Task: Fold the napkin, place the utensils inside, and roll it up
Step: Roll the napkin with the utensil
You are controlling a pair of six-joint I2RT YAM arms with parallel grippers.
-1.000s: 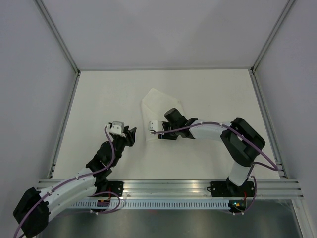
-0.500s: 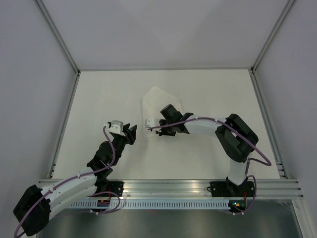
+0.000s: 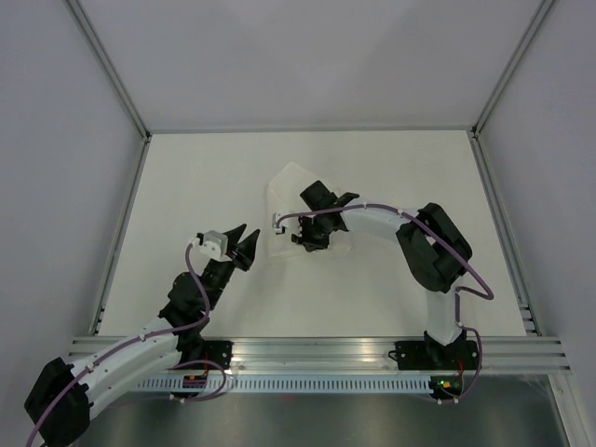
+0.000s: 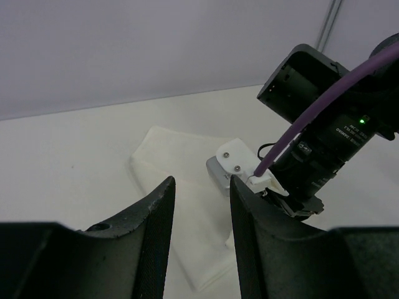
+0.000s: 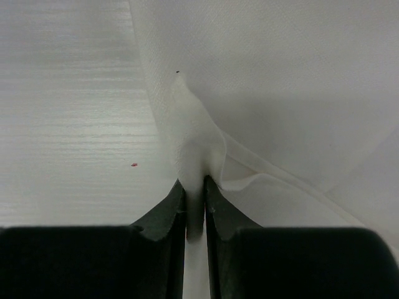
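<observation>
The white napkin (image 3: 289, 186) lies near the middle of the table, partly folded over. My right gripper (image 3: 304, 238) is over its near part, shut on a raised fold of the cloth (image 5: 194, 143). In the right wrist view the fingers (image 5: 194, 185) pinch that fold, with bare table to the left and napkin (image 5: 268, 81) to the right. My left gripper (image 3: 244, 244) stands open just left of the napkin with nothing in it. In the left wrist view its fingers (image 4: 201, 187) frame the napkin (image 4: 177, 152) and the right arm's wrist (image 4: 312, 143). The utensils are out of view.
The white table (image 3: 186, 177) is bounded by metal rails (image 3: 121, 233) at the left and right and by grey walls at the back. Both arm bases sit on the rail at the near edge (image 3: 317, 354).
My right gripper has closed on the napkin. The left gripper has turned a little toward the napkin.
</observation>
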